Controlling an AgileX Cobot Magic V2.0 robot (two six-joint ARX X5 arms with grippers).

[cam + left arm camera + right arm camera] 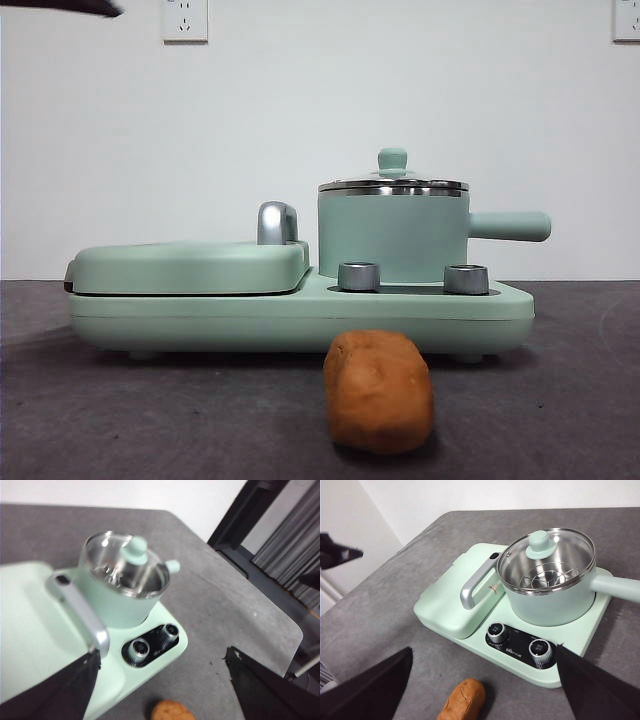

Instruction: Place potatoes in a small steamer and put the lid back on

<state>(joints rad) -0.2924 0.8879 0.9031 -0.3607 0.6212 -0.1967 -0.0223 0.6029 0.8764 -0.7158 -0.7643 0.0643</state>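
Lid (546, 555) sits closed on small steamer (393, 238), so it must come off before loading. Potato (379, 391) lies on tabletop (560, 400) just in front of appliance base (300, 315), w/ clear access from above. Left gripper (160, 690) and right gripper (482, 690) both hover above, fingers wide apart, holding nothing.

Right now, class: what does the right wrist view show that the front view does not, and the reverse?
Only the right wrist view: the steel rack inside the small steamer, seen through the glass lid, plus the right gripper, open.
Only the front view: two wall sockets.
Both: steamer, lid, potato, two knobs, griddle handle.
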